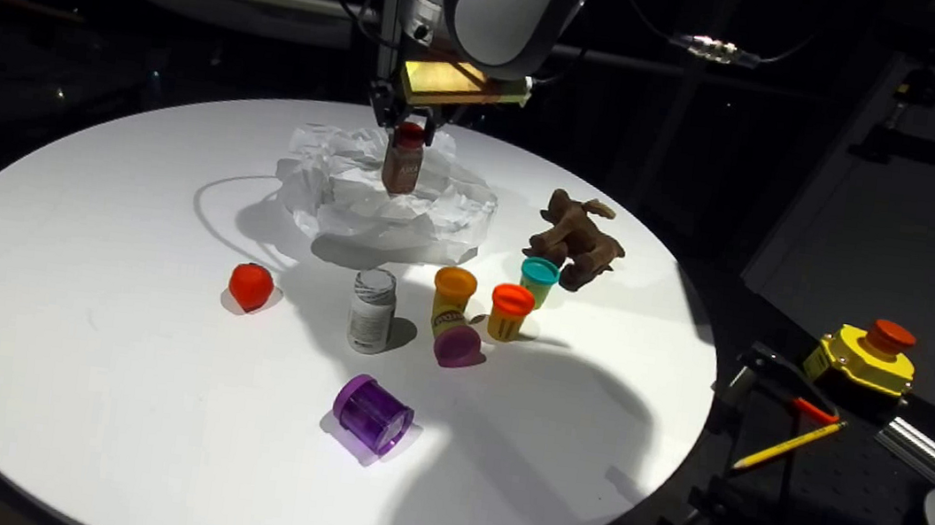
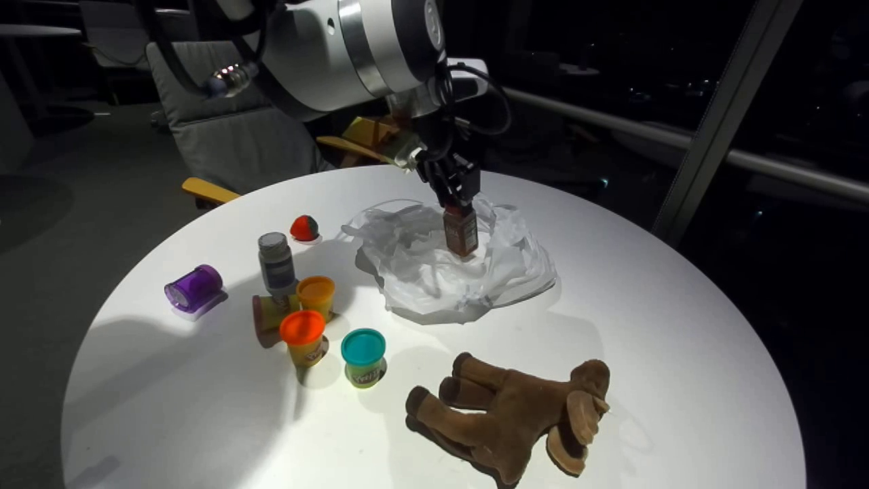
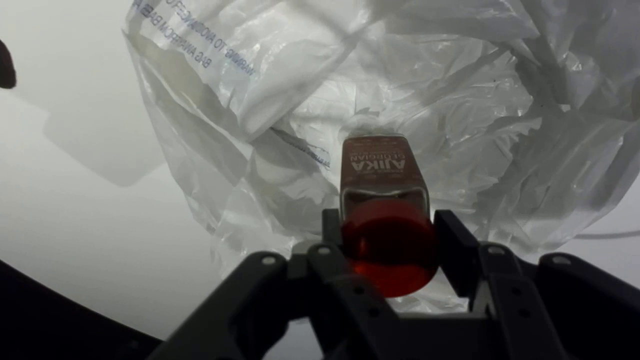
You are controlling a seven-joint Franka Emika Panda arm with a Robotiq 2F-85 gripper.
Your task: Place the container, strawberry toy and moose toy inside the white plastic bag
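The container is a jar with a red lid and a dark red label. It shows upright in both exterior views [image 1: 401, 170] [image 2: 461, 234] and in the wrist view [image 3: 382, 165]. My gripper [image 3: 387, 235] [image 1: 411, 126] [image 2: 459, 198] is shut on its lid from both sides. The jar is within the open mouth of the crumpled white plastic bag [image 1: 387, 230] [image 2: 434, 299] [image 3: 280, 75]. I cannot tell whether its base touches the bag. The red strawberry toy [image 1: 250, 287] [image 2: 304, 229] lies on the table. The brown moose toy [image 1: 575, 233] [image 2: 519, 414] lies on its side, outside the bag.
On the white round table [image 1: 103, 396] stand a white bottle [image 1: 371, 322], an orange-lidded tub [image 1: 454, 288], a red-lidded tub [image 1: 507, 314] and a teal-lidded tub [image 1: 536, 284]. Another tub [image 1: 456, 343] and a purple jar [image 1: 371, 414] lie on their sides. A chair [image 2: 231, 122] stands behind.
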